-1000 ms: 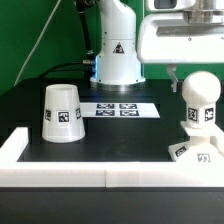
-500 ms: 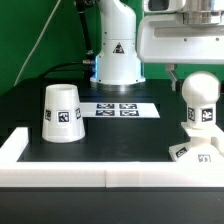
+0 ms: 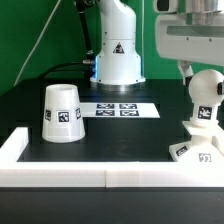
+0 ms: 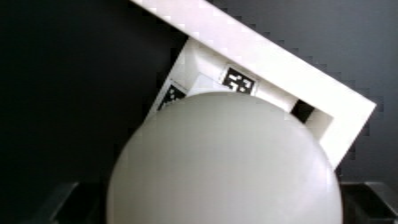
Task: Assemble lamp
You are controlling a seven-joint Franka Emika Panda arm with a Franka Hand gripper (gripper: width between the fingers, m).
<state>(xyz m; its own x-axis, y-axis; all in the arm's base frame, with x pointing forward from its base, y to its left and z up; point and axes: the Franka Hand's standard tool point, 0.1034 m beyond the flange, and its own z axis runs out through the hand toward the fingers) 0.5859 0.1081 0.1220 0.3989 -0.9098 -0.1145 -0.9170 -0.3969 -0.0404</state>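
Note:
The rounded bulb (image 3: 205, 95) stands by its neck on the flat square base (image 3: 197, 152) at the exterior view's right and leans a little to the right. My gripper (image 3: 198, 72) is at the bulb's top, closed on it, with one finger (image 3: 185, 70) showing beside it. In the wrist view the bulb (image 4: 222, 160) fills the space between my fingers (image 4: 64, 203), with no gap at either side. The base (image 4: 205, 70) shows beyond it with its tags. The tapered shade (image 3: 62, 112) stands mouth down at the exterior view's left, far from my gripper.
The marker board (image 3: 118, 108) lies flat in the middle, in front of the arm's base (image 3: 118, 60). A white raised border (image 3: 100, 178) runs along the front and the left side (image 3: 12, 145). It also shows in the wrist view (image 4: 294, 75).
My gripper has moved to the exterior view's right. The bulb's head has shifted right with it and now leans. The shade and base have not moved.

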